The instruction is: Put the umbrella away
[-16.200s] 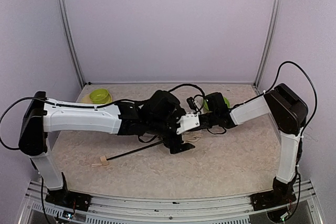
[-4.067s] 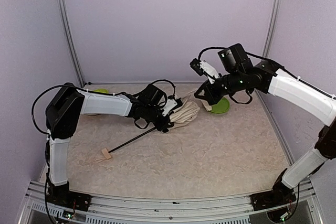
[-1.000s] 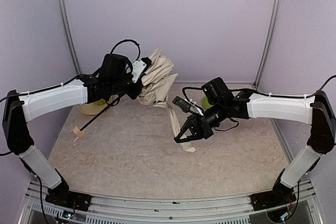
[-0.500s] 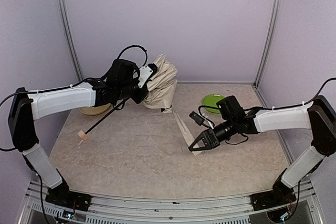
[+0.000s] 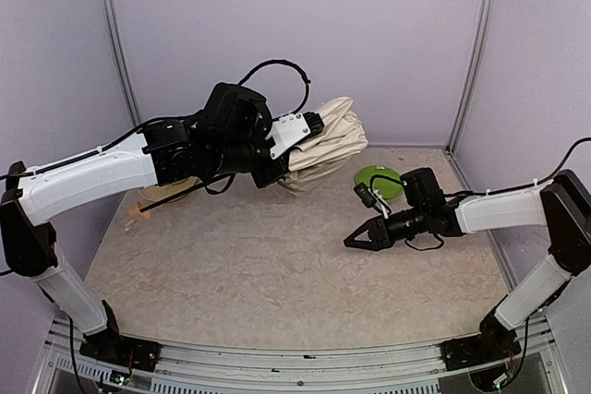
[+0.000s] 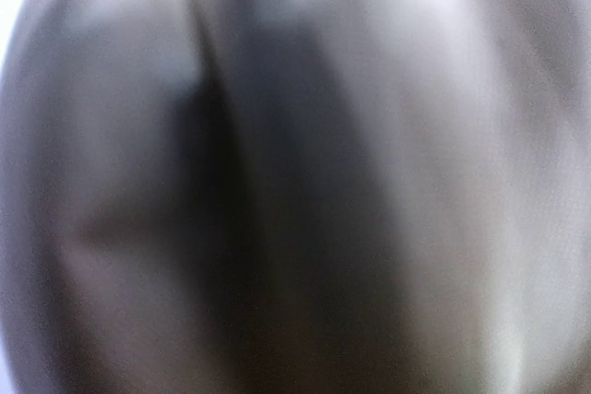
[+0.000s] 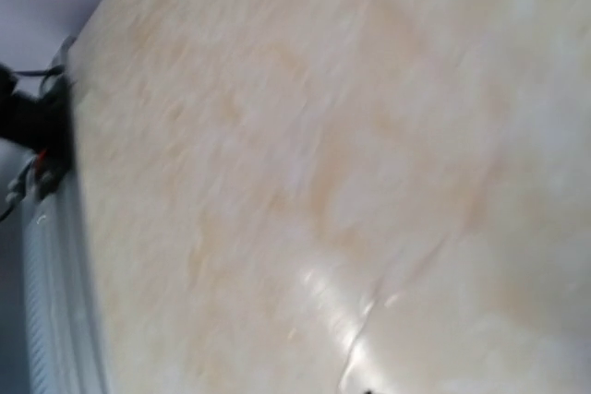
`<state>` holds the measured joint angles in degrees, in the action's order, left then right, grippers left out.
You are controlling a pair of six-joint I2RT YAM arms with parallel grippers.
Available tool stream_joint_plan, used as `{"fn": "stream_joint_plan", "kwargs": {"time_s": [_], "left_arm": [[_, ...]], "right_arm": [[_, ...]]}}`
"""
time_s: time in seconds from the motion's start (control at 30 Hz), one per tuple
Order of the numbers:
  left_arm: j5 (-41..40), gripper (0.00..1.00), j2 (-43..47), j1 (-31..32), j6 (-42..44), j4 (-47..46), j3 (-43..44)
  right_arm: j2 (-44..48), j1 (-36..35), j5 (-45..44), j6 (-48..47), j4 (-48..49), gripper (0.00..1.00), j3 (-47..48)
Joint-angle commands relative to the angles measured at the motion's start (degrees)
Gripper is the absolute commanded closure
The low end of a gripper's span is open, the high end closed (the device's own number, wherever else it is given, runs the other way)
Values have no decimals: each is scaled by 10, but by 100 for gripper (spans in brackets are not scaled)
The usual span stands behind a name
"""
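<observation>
Beige marbled tabletop (image 5: 277, 292) is enclosed by lilac walls (image 5: 295, 43). The umbrella (image 5: 323, 143) is held aloft, clasped by the left gripper (image 5: 282, 168), its long axis rising rightward, canopy (image 5: 334, 136) end uppermost. The right gripper (image 5: 362, 237) is spread, empty

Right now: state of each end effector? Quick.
Left end effector: closed on the umbrella, held aloft.
Right end effector: open, holding nothing.

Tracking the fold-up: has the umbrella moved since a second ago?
Yes. In the top view the umbrella has swung to the right, and its canopy is now much nearer the green plate.
</observation>
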<state>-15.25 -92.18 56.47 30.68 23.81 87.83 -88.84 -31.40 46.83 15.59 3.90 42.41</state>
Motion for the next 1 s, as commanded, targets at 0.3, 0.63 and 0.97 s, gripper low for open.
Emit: {"fn": "stream_joint_plan", "kwargs": {"time_s": [0.3, 0.63, 0.97], "left_arm": [[52, 100, 44, 27, -35, 102, 182], [13, 100, 34, 53, -54, 103, 230], [28, 100, 47, 55, -55, 100, 228]], "right_arm": [[71, -25, -145, -39, 329, 37, -20], [-5, -79, -201, -27, 406, 21, 15], [-82, -71, -241, -53, 441, 22, 27]]}}
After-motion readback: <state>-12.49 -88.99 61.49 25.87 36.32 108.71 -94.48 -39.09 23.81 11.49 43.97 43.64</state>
